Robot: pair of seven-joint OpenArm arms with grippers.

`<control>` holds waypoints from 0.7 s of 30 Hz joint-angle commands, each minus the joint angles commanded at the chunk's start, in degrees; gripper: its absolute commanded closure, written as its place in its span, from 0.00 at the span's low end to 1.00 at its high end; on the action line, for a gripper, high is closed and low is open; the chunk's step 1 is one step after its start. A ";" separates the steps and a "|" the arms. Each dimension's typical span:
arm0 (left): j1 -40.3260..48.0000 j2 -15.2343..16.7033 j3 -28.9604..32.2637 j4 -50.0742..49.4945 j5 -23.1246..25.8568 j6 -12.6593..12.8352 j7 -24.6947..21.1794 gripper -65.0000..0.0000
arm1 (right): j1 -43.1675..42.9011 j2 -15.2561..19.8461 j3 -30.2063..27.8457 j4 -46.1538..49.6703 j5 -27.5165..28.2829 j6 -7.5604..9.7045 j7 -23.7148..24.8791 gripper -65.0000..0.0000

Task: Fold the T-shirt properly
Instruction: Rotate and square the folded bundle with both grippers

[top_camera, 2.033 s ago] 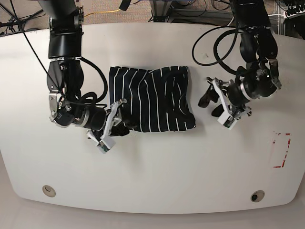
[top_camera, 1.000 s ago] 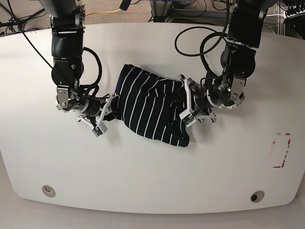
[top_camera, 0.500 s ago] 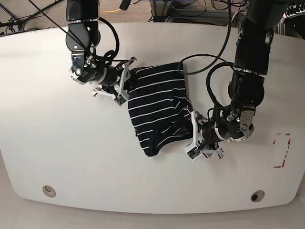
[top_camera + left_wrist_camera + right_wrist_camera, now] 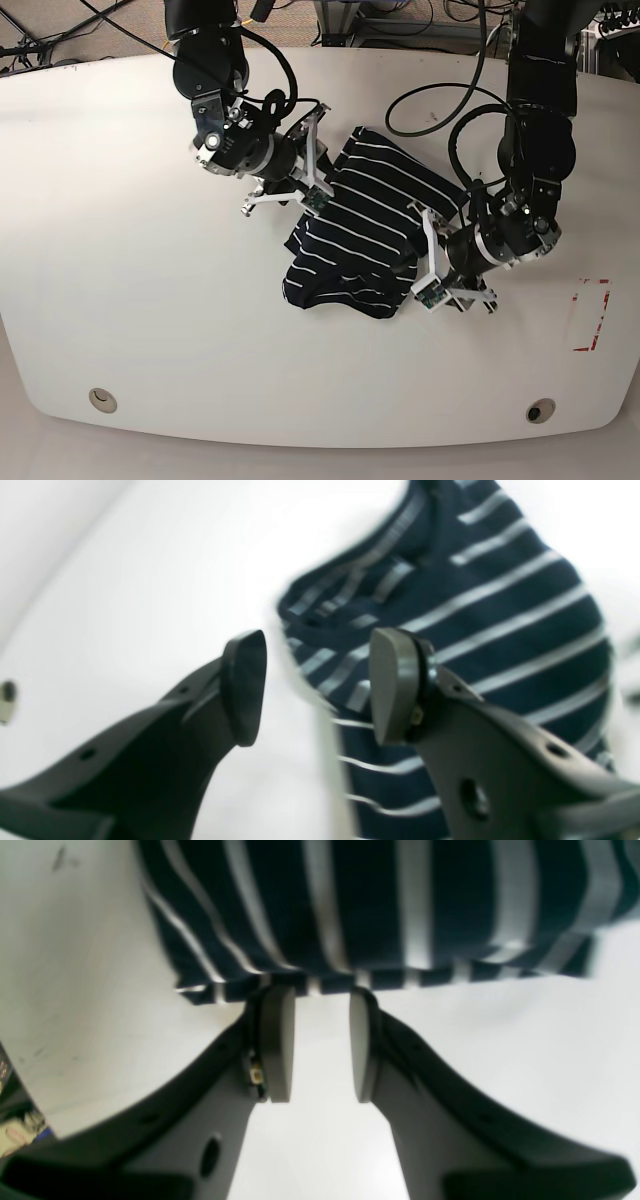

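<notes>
The T-shirt (image 4: 365,230), dark navy with thin white stripes, lies folded and slanted on the white table (image 4: 150,330). My right gripper (image 4: 312,170) is at its upper left edge. In the right wrist view the gripper (image 4: 320,1040) is open, with bare table between its fingers and the striped hem (image 4: 375,905) just past the tips. My left gripper (image 4: 422,268) is at the shirt's lower right edge. In the left wrist view it (image 4: 317,687) stands open, with the shirt (image 4: 475,605) beyond and partly behind one finger (image 4: 395,685).
A red-marked rectangle (image 4: 590,315) sits near the table's right edge. Two small round fittings (image 4: 100,398) (image 4: 540,411) lie near the front edge. Cables and equipment crowd the floor behind the table's far edge.
The shirt has turned from lying square to a diagonal slant and shifted slightly right. Both arms swung round with it, the right gripper moving right and the left gripper moving up.
</notes>
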 joint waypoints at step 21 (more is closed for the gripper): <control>17.58 3.69 -9.23 1.76 -0.26 0.00 0.09 0.53 | 19.69 -5.27 8.44 -8.79 0.09 0.00 -2.02 0.73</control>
